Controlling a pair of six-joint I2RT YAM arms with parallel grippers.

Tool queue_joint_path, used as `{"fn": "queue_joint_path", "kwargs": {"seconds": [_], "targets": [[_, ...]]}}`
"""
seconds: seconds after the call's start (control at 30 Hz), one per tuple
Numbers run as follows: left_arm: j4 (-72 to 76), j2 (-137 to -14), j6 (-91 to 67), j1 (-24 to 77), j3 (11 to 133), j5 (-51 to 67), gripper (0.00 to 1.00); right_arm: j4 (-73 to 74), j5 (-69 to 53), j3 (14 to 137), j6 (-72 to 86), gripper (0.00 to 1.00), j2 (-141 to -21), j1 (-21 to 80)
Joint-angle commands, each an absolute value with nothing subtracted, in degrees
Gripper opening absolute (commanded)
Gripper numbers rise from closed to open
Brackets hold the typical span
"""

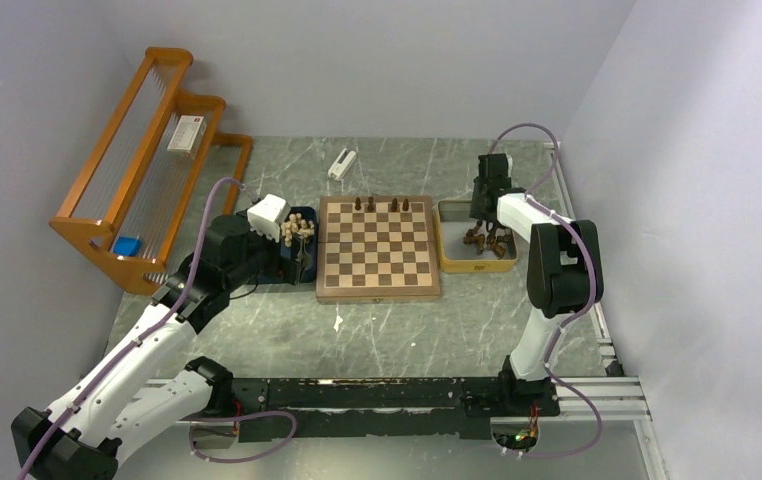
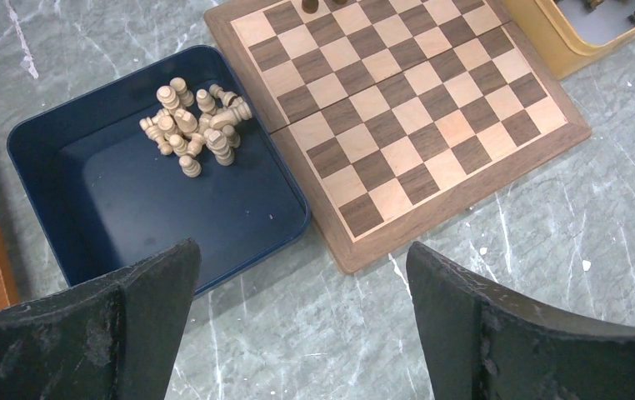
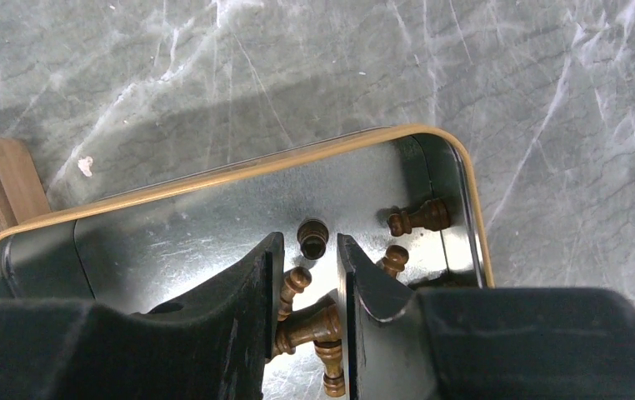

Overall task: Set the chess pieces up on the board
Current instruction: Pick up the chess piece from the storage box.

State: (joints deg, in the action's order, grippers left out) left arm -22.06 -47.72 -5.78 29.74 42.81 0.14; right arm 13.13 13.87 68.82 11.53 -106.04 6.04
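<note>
- Right gripper (image 3: pixel 308 242) state?
- Down inside the yellow tray (image 3: pixel 214 177), fingers close together with a slim gap. One dark piece (image 3: pixel 312 237) stands just past the tips. More dark pieces (image 3: pixel 418 218) lie under and to the right of them. Clamped or not: can't tell.
- Left gripper (image 2: pixel 302 248)?
- Spread wide, nothing between the fingers. It hangs over the near rim of the blue tray (image 2: pixel 131 208). Cream pieces (image 2: pixel 196 129) are heaped at the tray's far side, ahead of the fingers. Board (image 2: pixel 431 117) is ahead-right, just beside the tray.
- On the board?
- Four placed pieces (image 1: pixel 371 204), dark, along its far row.
- Readable text?
- White box (image 1: pixel 186 133) on the orange rack (image 1: pixel 200 103), far left of the left arm, has print too small to read. White object (image 1: pixel 342 163) lies beyond the board, markings not legible.
- Surface, room?
- Grey-green marbled table (image 1: pixel 407 330) with white veins. Plain pale walls (image 1: pixel 407 60) on three sides.
</note>
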Motion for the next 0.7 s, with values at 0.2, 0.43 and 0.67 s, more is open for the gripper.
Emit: {"fn": "queue_joint_path", "kwargs": {"seconds": [0.2, 0.43, 0.67], "targets": [[-20.8, -47.3, -5.6, 29.9, 43.5, 0.1, 0.98, 11.5, 13.7, 69.4, 11.1, 0.31, -107.8, 5.4], [-20.8, -47.3, -5.6, 30.0, 43.5, 0.1, 0.98, 12.4, 13.5, 69.1, 11.6, 0.28, -108.3, 5.5], [-20.7, -47.3, -5.6, 30.0, 43.5, 0.1, 0.98, 13.4, 14.0, 69.6, 11.6, 0.19, -107.1, 5.4]]}}
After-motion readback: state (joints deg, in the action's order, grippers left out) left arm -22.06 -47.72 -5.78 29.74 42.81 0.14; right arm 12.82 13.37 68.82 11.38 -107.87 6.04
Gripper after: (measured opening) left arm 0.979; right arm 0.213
